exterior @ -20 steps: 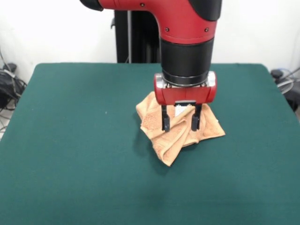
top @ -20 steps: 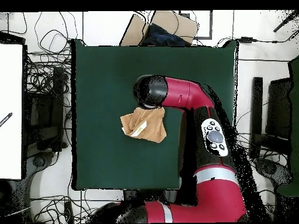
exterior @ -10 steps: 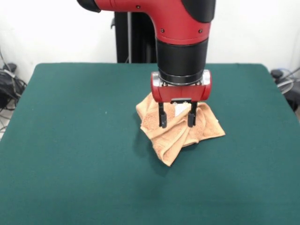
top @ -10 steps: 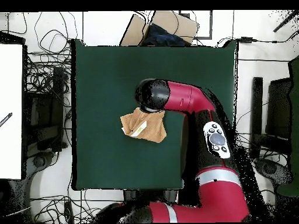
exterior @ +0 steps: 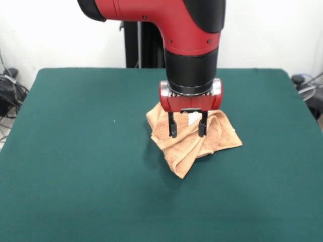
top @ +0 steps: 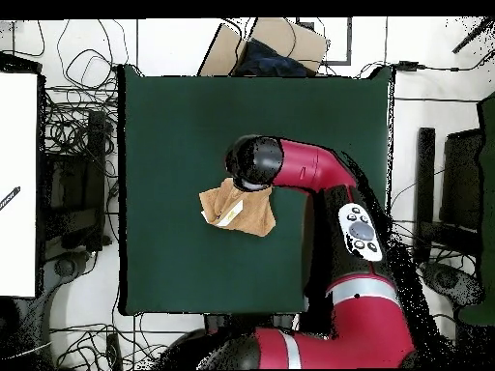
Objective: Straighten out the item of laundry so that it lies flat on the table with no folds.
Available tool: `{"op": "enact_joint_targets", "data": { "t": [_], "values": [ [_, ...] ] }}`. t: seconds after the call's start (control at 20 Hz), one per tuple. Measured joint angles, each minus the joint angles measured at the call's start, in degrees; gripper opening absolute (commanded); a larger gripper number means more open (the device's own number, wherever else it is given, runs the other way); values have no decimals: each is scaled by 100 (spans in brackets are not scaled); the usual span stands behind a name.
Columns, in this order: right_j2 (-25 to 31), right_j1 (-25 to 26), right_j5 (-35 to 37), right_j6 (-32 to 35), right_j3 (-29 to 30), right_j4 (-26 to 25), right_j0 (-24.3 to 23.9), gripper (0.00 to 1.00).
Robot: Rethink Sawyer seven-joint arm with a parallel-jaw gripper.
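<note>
Gripper (exterior: 187, 130) open and empty above the crumpled towel (exterior: 192, 138) mid-table (exterior: 75, 151), slightly toward the pedestal edge; best to drop straight, pinch one top fold, and drag it outward to flatten.

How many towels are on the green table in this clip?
1. The peach-orange towel lies crumpled and folded near the middle of the table, directly under the open gripper. Nothing else lies on the table.

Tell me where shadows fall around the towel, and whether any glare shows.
Front view: a soft dark shadow on the table left of the towel, below the gripper; no glare on the cloth. Overhead view: the arm hides the towel's upper edge; no clear shadow.
</note>
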Motion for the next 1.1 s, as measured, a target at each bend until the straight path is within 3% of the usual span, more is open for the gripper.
{"op": "enact_joint_targets", "data": {
  "t": [0.45,1.1],
  "values": [
    [21,375,-299,0,60,1,-152,100],
    [22,475,-372,0,346,2,-210,100]
  ]
}}
